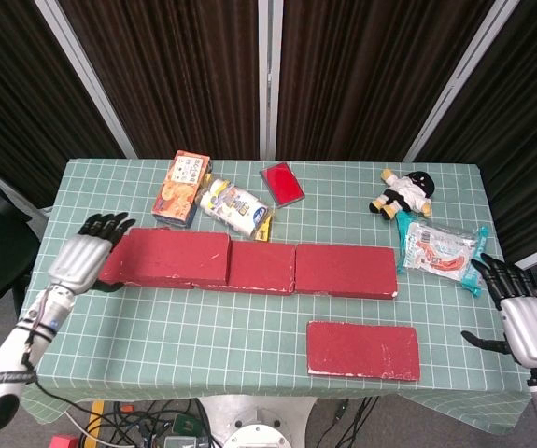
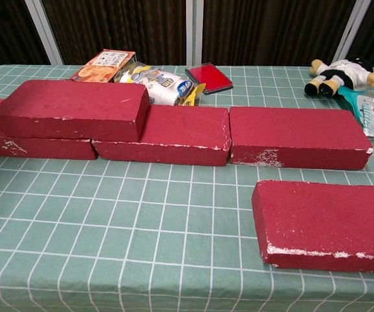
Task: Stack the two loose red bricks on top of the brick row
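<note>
Fingers [image 1: 103, 222] of the left hand [image 1: 83, 254] are seen spread and released, holding nothing, just off the left end of the stacked brick [image 1: 167, 257]; whether the fingertips brush that end cannot be told. Fingers [image 1: 492, 273] of the right hand [image 1: 522, 322] are likewise splayed and empty, at the right edge of the green checked worktop [image 1: 203, 327].

One loose brick is already set on the brick row [image 1: 343, 270], bridging its left-hand bricks, as the chest view shows [image 2: 73, 107]. The remaining loose brick [image 1: 362, 350] lies flat on the worktop, in front of the row's right end and apart from it, its long axis parallel to the row. It lies to the inner side of the right hand and slightly nearer the camera, well apart from the left hand; the right hand is judged the nearer and the likelier to be used. A reach inward across the worktop would be called for, with the brick taken across its short width and lifted onto the row's bare right portion.
</note>
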{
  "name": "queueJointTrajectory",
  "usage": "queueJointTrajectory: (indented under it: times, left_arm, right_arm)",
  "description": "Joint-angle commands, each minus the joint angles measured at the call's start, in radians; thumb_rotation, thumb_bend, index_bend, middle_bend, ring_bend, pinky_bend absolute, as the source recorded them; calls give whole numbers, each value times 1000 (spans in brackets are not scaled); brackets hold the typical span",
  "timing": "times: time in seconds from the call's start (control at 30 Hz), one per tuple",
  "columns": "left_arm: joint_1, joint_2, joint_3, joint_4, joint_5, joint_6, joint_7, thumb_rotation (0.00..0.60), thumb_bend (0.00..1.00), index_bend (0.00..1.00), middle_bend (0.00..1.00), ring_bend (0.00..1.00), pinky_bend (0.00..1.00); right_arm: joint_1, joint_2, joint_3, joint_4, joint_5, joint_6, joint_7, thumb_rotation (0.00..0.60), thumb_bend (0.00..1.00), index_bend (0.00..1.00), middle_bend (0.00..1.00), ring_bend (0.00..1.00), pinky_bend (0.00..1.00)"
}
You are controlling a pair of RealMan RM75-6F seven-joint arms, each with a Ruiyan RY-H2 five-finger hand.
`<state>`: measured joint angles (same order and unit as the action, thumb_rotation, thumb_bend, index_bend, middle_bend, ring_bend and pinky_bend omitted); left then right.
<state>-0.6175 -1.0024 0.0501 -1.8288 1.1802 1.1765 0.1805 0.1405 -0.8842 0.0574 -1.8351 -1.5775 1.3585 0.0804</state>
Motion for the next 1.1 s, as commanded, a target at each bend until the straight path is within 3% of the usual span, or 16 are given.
queueJointTrajectory:
  times: [0.03,0.33,0.57,1.1]
  left_arm:
    - [148,34,73,12,94,124,-83,600,89,0,0,0,0]
    - [271,12,93,89,154,171,-200,600,90,0,0,0,0]
    - [307,3,82,125,186,161,-247,600,90,0,0,0,0]
    - [396,-3,43,193,245,223,-345,600,88,0,0,0,0]
  right_arm:
    - [71,57,-25,-123,-59,-117,-102,600,0,0,0,0,0]
    - [157,-23,-66,-212,13,-334,-210,600,0,0,0,0,0]
    - [165,-118,-99,-174,73,-388,-248,600,0,0,0,0,0]
    - [197,-306,-104,-66,260,-427,-380,600,0,0,0,0,0]
